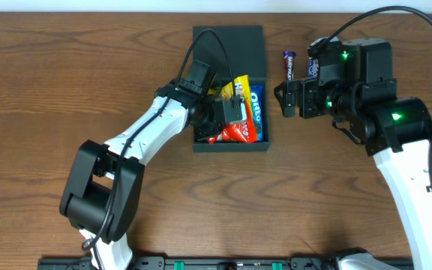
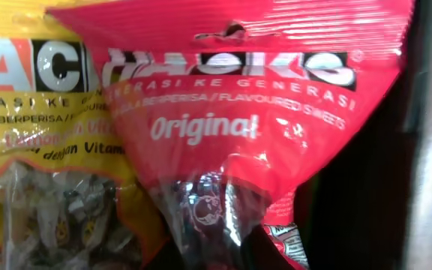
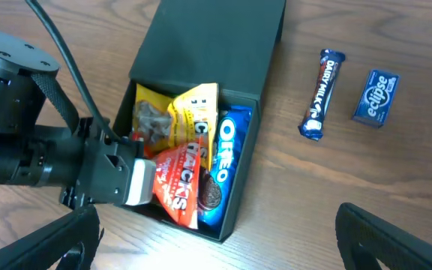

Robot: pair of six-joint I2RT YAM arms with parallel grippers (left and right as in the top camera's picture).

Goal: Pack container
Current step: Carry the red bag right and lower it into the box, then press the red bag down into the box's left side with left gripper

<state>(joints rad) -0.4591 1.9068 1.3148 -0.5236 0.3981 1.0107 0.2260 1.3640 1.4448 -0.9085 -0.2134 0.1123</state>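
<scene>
Red packet (image 2: 253, 127): pinched in nearly closed left fingers (image 3: 139, 182).
Right fingers (image 3: 396, 236): spread wide, empty.
Risk: container (image 3: 208, 52) lid blocked by protruding packet.

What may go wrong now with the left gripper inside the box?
The left gripper, shut on the red Hacks packet, may drag it out when it lifts. That packet lies over the Oreo pack and yellow packet, and the container looks crowded, so its lid may not close flat.
</scene>
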